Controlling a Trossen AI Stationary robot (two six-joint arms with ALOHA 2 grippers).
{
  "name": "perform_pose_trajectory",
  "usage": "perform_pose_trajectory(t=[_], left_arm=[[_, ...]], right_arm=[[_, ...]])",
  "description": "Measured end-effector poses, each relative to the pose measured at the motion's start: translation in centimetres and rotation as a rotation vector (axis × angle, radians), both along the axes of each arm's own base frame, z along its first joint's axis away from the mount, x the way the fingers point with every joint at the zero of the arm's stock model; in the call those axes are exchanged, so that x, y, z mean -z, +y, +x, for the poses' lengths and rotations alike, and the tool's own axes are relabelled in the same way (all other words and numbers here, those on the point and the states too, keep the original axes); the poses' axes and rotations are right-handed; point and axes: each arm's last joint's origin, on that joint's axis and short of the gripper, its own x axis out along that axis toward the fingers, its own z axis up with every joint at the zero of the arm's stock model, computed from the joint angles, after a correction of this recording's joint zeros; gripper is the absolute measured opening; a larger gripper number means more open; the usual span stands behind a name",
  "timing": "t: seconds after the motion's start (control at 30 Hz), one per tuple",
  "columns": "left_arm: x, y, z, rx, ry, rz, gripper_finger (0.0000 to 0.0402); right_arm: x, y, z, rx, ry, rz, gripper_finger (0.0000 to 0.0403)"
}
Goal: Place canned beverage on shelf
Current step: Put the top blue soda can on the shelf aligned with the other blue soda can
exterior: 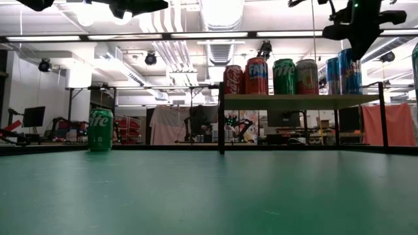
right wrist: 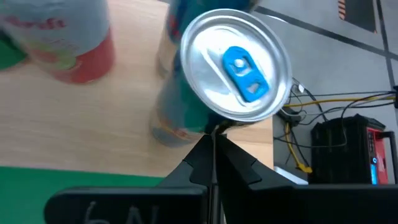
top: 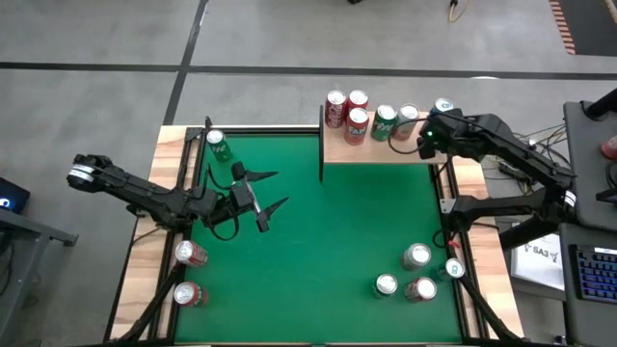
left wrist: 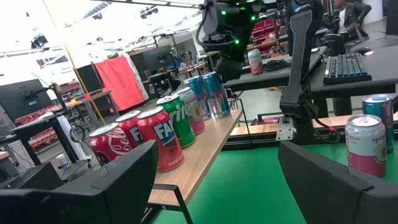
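Observation:
The shelf (top: pixel 386 152), a light-wood board on black posts, stands at the table's far edge and bears several upright cans. At its right end is a blue can (right wrist: pixel 236 65) with a blue tab. My right gripper (right wrist: pixel 211 140) is shut and slants down from above. Its tips are at the near rim of that can's top (exterior: pixel 351 55). My left gripper (top: pixel 262 198) hangs open over the table's left half, level, pointing toward the shelf (left wrist: pixel 199 168), with nothing between its fingers. A green can (top: pixel 217 145) stands on the felt at the far left. My right gripper's shut fingertips (right wrist: pixel 211 134) are right at the rim of the blue can's top, coming from above at a slant. Whether they touch it I cannot tell. The can stands upright on the shelf board.
Several cans (top: pixel 416 255) stand at the table's near right. Two red ones (top: pixel 190 253) are on the felt at the near left. The green felt between the arms is bare. A desk with a keyboard (top: pixel 593 275) lies beyond the right edge.

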Motion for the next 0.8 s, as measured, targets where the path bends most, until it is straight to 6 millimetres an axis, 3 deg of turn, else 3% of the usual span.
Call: perform_pose_trajectory(t=[0.8], left_arm=[[0.0,0.0,0.0,0.000,0.000,0.001,0.0316]], right_arm=[[0.5,-2.4,0.9,0.000,0.040,-0.001,0.0009]])
